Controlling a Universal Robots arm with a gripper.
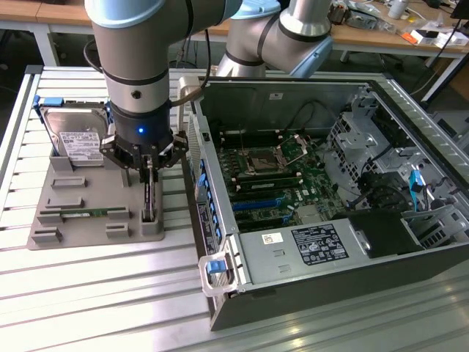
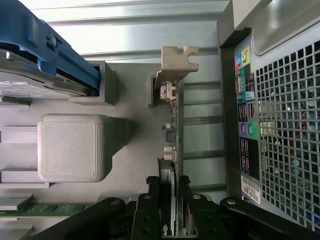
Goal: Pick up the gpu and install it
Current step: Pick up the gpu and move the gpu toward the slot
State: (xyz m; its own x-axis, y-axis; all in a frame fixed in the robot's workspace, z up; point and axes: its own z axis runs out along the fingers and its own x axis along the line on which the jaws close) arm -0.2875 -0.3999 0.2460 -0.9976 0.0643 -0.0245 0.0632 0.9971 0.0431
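End effector (image 1: 149, 170) straddles gpu (image 1: 149, 199), which stands edgewise in grey holder (image 1: 80, 231) at the exterior view's left of PC case (image 1: 293, 253). Card is clamped. Risk: off-centre grip tilts card and it jams in the slot.

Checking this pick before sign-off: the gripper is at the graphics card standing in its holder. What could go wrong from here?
1. The gripper sits near one end of the graphics card, away from its metal bracket. A lift may tilt the card and jam it in the gray holder.
2. The computer case stands close beside the holder, so the card could clip its wall when carried over.
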